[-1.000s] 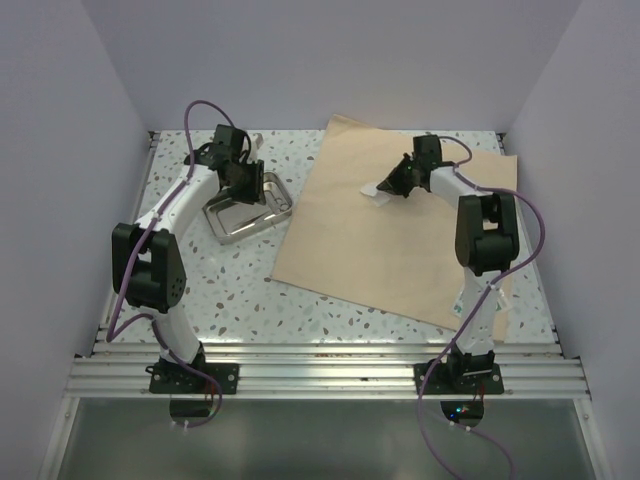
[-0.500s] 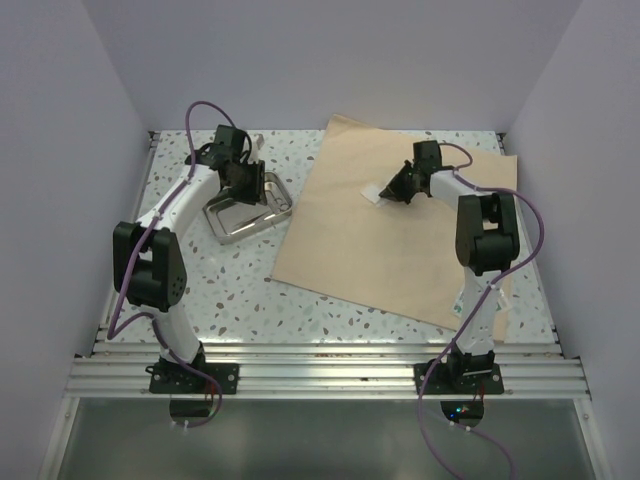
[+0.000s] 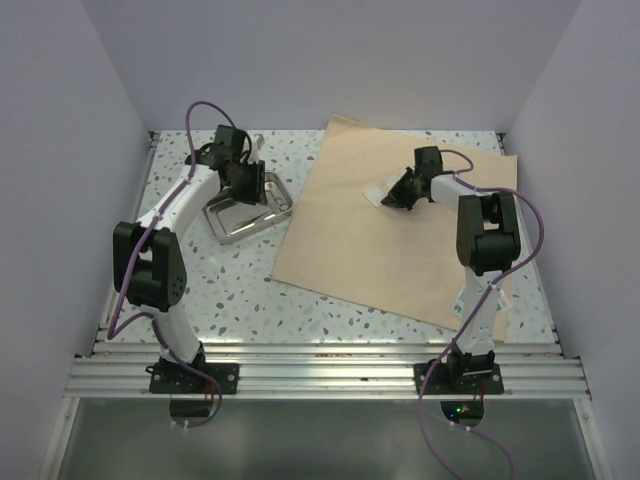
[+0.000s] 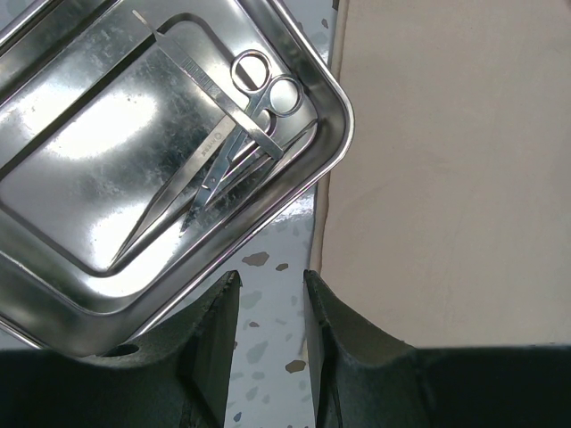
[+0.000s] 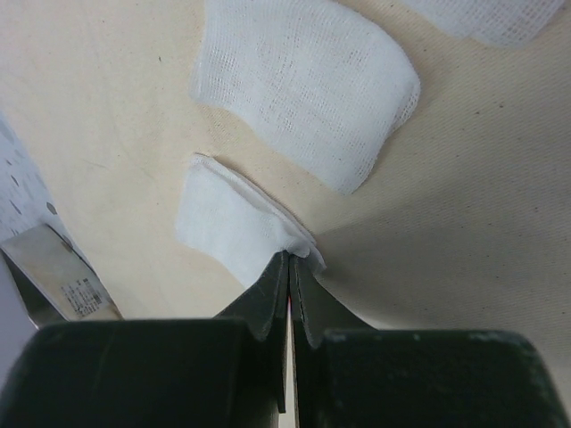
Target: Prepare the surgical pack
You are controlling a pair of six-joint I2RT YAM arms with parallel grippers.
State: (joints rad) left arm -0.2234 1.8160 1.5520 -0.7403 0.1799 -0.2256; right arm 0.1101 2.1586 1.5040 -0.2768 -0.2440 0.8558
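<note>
Pinching the near corner of a small gauze square (image 5: 227,218) with the right gripper (image 5: 290,263), jaws pressed tight together, no gap between the tips. Resting the remainder of that square flat on the tan wrap sheet (image 5: 464,223). Just beyond it on the same sheet, a larger gauze piece (image 5: 303,80), rounded at one end; past that, the edge of a third gauze piece (image 5: 482,18), cut off by the frame.

Seen from above: sheet spread flat and skewed over the right and middle of the speckled table (image 3: 200,290), near corner reaching toward the right arm's base. Right gripper low over the sheet's far half.

Hovering at the left: left gripper (image 4: 272,285), fingers (image 4: 223,312) spread apart, nothing between them. Sits over the metal tray (image 4: 343,116). Tray flat on the table just beside the sheet, not on it; whether touching, cannot tell. Inside the tray, thin steel instruments (image 4: 214,152) crossed over one another, ring handles toward the sheet-side corner.
</note>
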